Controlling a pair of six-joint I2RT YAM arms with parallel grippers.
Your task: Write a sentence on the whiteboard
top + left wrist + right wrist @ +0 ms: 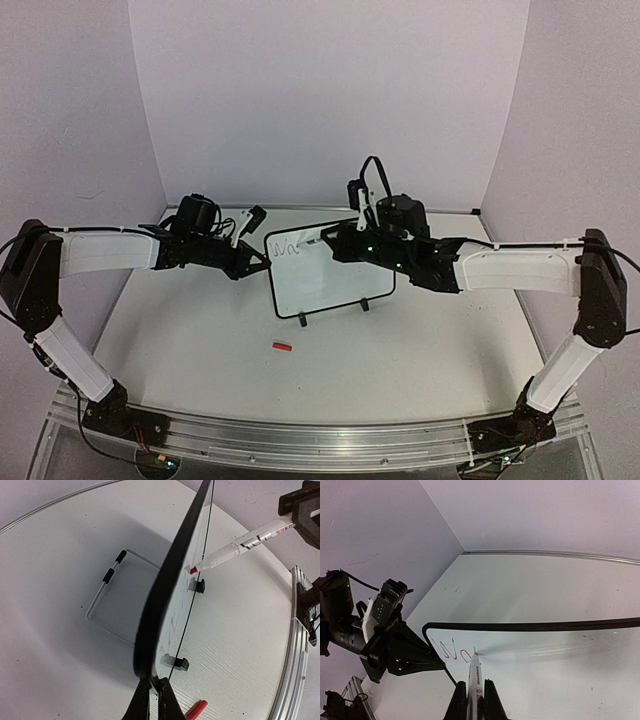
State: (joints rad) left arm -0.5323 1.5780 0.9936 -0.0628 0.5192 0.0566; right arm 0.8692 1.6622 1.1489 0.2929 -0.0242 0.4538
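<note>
The whiteboard (pixel 335 285) stands upright on two black clip feet at the table's middle. My left gripper (pixel 260 262) is shut on its left edge; the left wrist view shows the board edgewise (pixel 165 590) between the jaws of the left gripper (pixel 152 684). My right gripper (pixel 338 243) is shut on a white marker (pixel 475 680), whose red tip touches the board's upper left. The sentence (pixel 451 650) is only a few red letters there, also seen from above (pixel 287 247). No lower line shows. The board fills the lower right of the right wrist view (pixel 560 680), with the right gripper (pixel 476 689) at the bottom.
A red marker cap (pixel 282 347) lies on the table in front of the board, and it also shows in the left wrist view (pixel 196 710). Purple walls close the back and sides. A metal rail (pixel 320 440) runs along the near edge.
</note>
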